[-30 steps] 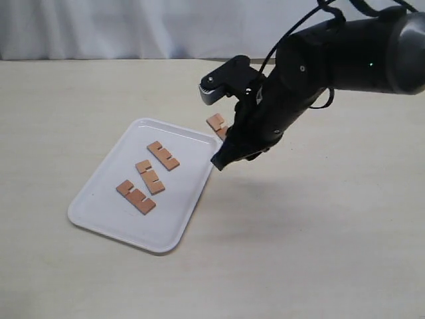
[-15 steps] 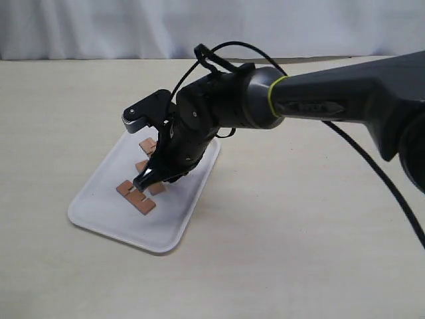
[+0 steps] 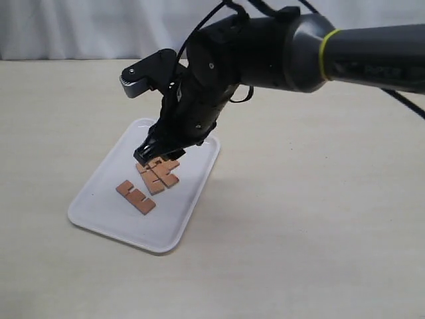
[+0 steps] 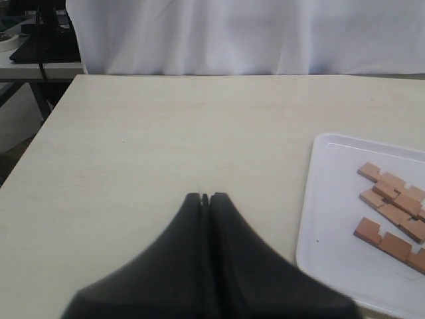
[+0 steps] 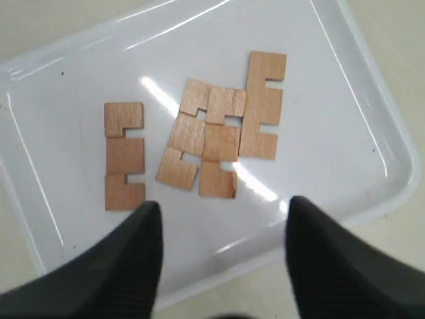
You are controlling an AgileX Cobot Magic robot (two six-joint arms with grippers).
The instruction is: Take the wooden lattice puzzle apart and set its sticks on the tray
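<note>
No assembled lattice puzzle shows, only four loose reddish-brown notched sticks lying flat on the white tray (image 3: pixel 99 222). In the right wrist view one stick (image 5: pixel 124 156) lies apart, and three others (image 5: pixel 219 136) touch in a cluster. My right gripper (image 3: pixel 156 154) hangs just above that cluster (image 3: pixel 159 174), reaching across from the right. It (image 5: pixel 222 219) is open with nothing between its fingers (image 5: pixel 133 266). My left gripper (image 4: pixel 205 197) is shut and empty over bare table beside the tray (image 4: pixel 332 199), outside the exterior view.
Pale wooden tabletop (image 3: pixel 312 219) surrounds the tray. A white curtain (image 3: pixel 80 26) runs along the far edge. The right arm's dark body (image 3: pixel 265 46) and cables stretch over the tray's far corner.
The right arm swung left from the tray's far corner to over the tray. The stick that was off the tray by the gripper now lies in the cluster on it.
</note>
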